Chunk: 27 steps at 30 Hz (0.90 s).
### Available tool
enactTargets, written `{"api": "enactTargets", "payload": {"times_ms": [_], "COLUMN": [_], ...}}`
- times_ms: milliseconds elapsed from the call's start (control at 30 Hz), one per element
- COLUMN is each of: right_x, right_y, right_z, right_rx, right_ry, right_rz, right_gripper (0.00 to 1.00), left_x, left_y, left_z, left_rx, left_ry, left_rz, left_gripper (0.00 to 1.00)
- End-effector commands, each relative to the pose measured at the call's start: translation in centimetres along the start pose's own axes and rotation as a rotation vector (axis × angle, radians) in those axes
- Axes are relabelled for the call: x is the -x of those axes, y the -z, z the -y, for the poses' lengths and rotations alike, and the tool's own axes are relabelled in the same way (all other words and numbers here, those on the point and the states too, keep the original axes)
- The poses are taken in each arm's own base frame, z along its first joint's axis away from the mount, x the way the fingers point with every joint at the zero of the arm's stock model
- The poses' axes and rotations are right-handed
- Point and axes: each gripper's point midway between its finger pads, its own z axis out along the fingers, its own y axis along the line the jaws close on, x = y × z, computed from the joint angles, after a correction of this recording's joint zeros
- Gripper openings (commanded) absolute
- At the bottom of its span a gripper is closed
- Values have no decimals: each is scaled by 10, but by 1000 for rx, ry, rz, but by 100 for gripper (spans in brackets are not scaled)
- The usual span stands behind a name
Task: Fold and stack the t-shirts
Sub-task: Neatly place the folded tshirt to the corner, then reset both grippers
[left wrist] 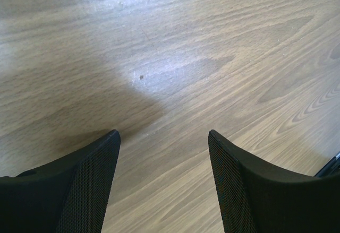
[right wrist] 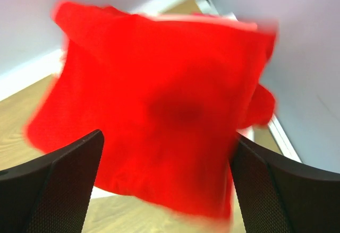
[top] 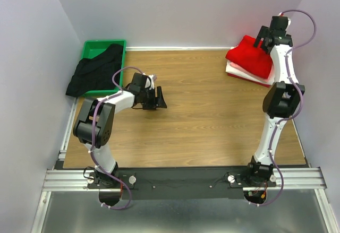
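Wooden tabletop [top: 212,116] under the left pincer [left wrist: 163,133], wide and empty — right pincer [right wrist: 167,136] gapes free at the stacked red t-shirt [right wrist: 159,84]; black t-shirt [top: 98,68] next, I'd say

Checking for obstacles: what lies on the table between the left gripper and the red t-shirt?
Nothing: the top external view shows bare wooden table between the left gripper and the red t-shirt.

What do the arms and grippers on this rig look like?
Left arm and right arm match: white links, black joint housings, and a purple cable looping along each. Left gripper and right gripper are all black. The fingers are broad, taper to the tips and have a fine mesh texture on the inner faces. No markings visible.
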Motion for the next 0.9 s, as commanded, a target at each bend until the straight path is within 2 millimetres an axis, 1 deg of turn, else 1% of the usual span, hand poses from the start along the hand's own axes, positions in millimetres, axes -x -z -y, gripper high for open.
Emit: {"api": "enactTargets", "payload": {"times_ms": [0,33,67,133,167,233,300,333,367,400,433,500,533,600,633,733,767,800,867], "right_x": [11,4,11,10,7,3,-2,-8,-9,-22,-18,-19,-25,-29,-38,-49,-67,-72,-93], "right_y": [18,19,32,42,50,59,67,75,80,81,94,104,116,129,141,157,168,173,183], "right_z": [31,40,45,52,54,56,51,48,45,43,37,29,23,14,5,-7,-19,-24,-38], "right_rx": [-148,-194,-209,-237,-240,-234,-196,-162,-137,-116,-66,-8,43,103,163,250,332,363,451], "right_ry": [-36,-31,-41,-40,-39,-41,-42,-46,-51,-45,-54,-58,-57,-59,-53,-44,-35,-40,-43], "right_rz": [44,33,53,55,50,41,29,15,18,-7,7,14,7,16,8,14,-18,-19,-57], "right_gripper": [100,100,100,100,100,100,100,100,100,100,100,100,100,100,100,100,100,100,100], "left_x": [-2,6,9,21,25,33,41,50,51,57,62,70,74,82,84,90,91,91,90], "left_y": [14,21,24,35,38,44,53,61,64,69,78,89,100,112,124,142,152,156,166], "left_z": [4,9,10,15,17,21,27,34,35,39,43,49,52,57,58,60,60,59,56], "left_rx": [29,29,32,39,39,36,31,20,18,8,4,-7,-7,-13,-3,3,14,17,33], "left_ry": [-8,-24,-32,-52,-59,-69,-73,-76,-74,-79,-74,-76,-76,-77,-71,-61,-55,-51,-38], "left_rz": [13,45,59,110,125,162,209,255,272,309,349,410,453,517,562,642,680,698,733], "left_gripper": [75,75,75,75,75,75,75,76,75,76,75,75,75,75,75,75,75,75,75]}}
